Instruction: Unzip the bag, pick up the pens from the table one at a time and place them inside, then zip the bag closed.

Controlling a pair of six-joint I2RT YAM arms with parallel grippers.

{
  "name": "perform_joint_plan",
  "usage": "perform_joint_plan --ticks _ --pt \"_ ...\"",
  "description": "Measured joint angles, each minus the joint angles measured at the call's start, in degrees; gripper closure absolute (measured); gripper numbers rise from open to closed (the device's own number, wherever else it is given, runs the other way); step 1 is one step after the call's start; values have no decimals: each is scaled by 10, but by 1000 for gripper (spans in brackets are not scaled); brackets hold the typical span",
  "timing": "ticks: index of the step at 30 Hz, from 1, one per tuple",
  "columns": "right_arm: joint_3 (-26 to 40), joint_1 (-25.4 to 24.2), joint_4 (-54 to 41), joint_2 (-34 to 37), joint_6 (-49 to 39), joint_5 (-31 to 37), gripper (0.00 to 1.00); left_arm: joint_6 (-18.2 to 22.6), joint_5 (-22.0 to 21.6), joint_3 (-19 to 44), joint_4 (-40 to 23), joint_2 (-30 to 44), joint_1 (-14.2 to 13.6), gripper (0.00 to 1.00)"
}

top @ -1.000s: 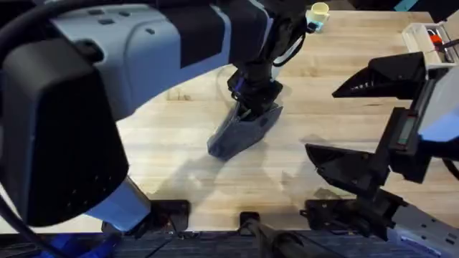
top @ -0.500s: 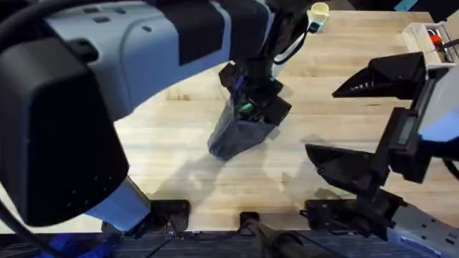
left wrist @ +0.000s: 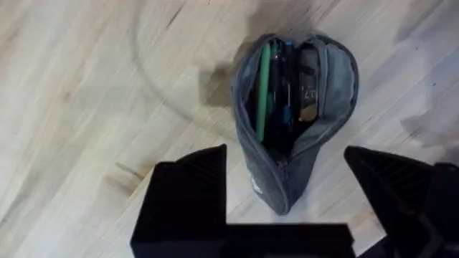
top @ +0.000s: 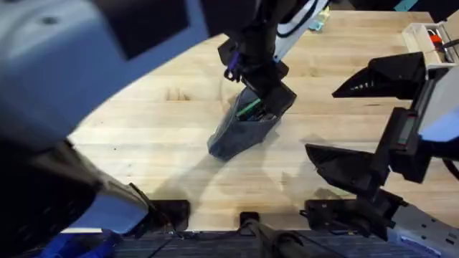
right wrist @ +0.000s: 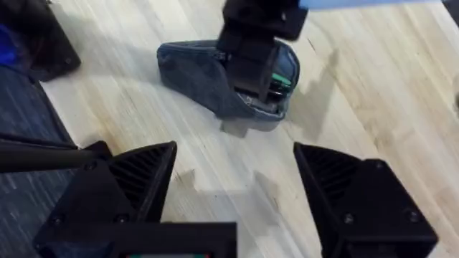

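The grey bag (top: 237,136) lies on the table (top: 143,143) with its zipper open and its mouth gaping. A green pen (left wrist: 263,89) and dark pens (left wrist: 287,100) lie inside it; the green pen (top: 249,108) also shows from overhead. My left gripper (top: 265,92) hovers just above the open mouth, and its wrist view shows this gripper (left wrist: 287,190) open and holding nothing. Off to the right, my right gripper (top: 341,125) is open and empty, apart from the bag. In the right wrist view the bag (right wrist: 193,72) lies beyond my right gripper (right wrist: 237,179).
A white slatted holder with red markers (top: 424,36) stands at the far right corner. Bare wood stretches left of the bag and between the bag and the right gripper. The arm bases sit along the near edge.
My left gripper has risen out of the bag's mouth and moved slightly away, leaving the green pen showing inside. The right arm has not moved.
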Motion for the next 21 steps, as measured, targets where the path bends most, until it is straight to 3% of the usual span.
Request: perform_joint_plan --ticks 5,17,21 --pt "0 0 0 0 -1 0 5 23 -7 1 -11 -42 9 8" --pt "0 0 0 0 -2 5 3 35 -9 1 -34 -60 88 8" --pt "0 0 0 0 -2 5 4 43 -9 -1 -45 -67 99 6"
